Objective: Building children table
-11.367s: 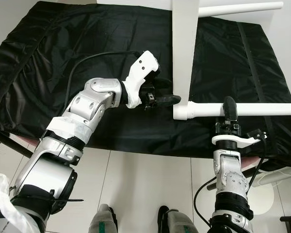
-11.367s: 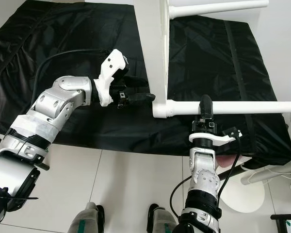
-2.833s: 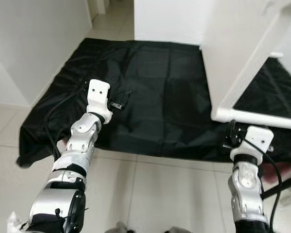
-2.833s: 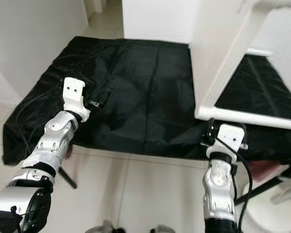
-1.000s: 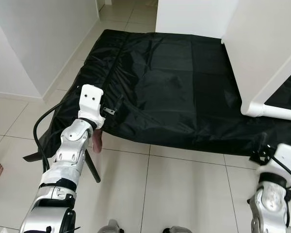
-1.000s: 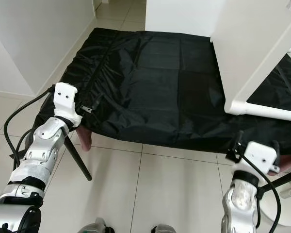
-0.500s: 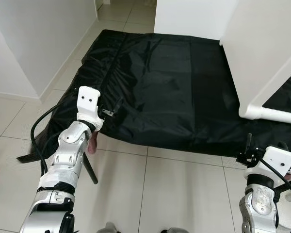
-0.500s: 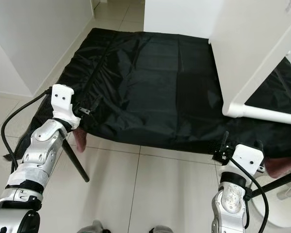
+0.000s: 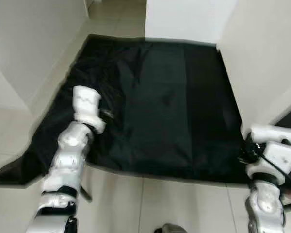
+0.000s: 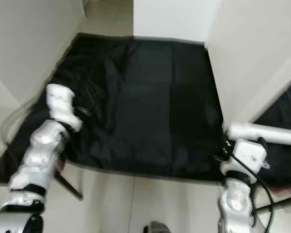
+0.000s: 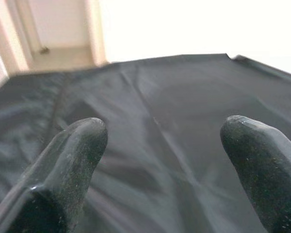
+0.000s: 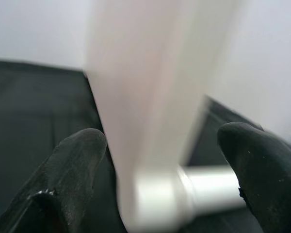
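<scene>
A white table panel (image 9: 262, 68) stands upright on the black cloth (image 9: 169, 97) at the right. A white round tube (image 9: 276, 132) sticks out to the right from its lower near corner. My right gripper (image 9: 246, 148) hovers just below the tube's near end. In the right wrist view the right gripper (image 12: 162, 141) is open, with the panel (image 12: 136, 97) and tube (image 12: 203, 182) straight ahead between the fingers. My left gripper (image 9: 106, 114) sits over the cloth's left part. Its fingers (image 11: 72, 160) are spread wide with only black cloth (image 11: 160, 111) between them.
The cloth covers a low surface whose near edge (image 9: 160, 172) borders pale floor tiles (image 9: 184, 204). A white wall (image 9: 29, 43) rises at the left. A dark strut (image 10: 68, 187) slants down under the cloth's left corner. The head views are blurred.
The whole picture has shifted and blurred, so the camera moved. My left gripper has moved away from the white tube, and the right one is still near it. Both stay open.
</scene>
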Tool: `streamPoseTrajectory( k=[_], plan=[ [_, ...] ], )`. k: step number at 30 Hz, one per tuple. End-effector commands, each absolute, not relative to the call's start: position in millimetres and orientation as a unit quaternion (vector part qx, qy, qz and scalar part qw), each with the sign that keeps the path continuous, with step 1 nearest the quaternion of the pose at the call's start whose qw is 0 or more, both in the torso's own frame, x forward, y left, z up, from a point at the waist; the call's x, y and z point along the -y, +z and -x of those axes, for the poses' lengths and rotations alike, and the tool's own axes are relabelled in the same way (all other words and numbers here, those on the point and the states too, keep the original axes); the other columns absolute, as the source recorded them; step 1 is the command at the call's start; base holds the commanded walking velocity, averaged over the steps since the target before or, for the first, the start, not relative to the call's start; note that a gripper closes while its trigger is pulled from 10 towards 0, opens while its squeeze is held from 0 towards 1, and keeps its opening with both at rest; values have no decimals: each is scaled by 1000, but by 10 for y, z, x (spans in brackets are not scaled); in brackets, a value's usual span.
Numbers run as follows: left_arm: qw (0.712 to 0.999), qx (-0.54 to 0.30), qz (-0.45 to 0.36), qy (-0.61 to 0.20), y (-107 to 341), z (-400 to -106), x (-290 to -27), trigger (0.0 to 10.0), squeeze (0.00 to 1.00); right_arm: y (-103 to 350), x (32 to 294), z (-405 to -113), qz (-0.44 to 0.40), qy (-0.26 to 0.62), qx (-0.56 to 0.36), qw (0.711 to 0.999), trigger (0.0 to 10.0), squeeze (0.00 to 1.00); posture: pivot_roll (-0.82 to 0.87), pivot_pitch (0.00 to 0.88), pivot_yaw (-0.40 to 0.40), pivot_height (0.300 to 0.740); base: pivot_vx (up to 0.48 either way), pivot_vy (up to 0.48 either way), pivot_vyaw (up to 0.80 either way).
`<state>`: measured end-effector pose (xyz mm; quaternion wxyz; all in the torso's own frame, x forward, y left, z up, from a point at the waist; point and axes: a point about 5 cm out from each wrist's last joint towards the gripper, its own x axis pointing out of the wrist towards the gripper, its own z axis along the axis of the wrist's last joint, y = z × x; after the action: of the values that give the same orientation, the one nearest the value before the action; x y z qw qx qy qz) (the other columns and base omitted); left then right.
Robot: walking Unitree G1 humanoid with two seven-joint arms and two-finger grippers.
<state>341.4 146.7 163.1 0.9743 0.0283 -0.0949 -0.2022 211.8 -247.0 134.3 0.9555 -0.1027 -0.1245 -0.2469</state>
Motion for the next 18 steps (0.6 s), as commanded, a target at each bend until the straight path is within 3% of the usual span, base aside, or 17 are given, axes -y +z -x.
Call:
streamPoseTrajectory(
  k=[1,14,18],
  plan=[
    [977,95,-15,-190,1611,-3398,-1545,10000,0,1314,2439,-2110,101,-241,119,958,10000,0,36,20,-31,740,0,0,0],
    [970,93,-43,-218,1543,-3314,-1502,10000,0,1230,2446,-2055,102,-249,103,958,10000,0,32,28,-29,740,0,0,0],
    [958,104,-60,-259,1570,-3255,-1418,10000,0,1212,2499,-2026,98,-269,97,953,10000,0,29,37,-26,740,0,0,0]
  ],
)
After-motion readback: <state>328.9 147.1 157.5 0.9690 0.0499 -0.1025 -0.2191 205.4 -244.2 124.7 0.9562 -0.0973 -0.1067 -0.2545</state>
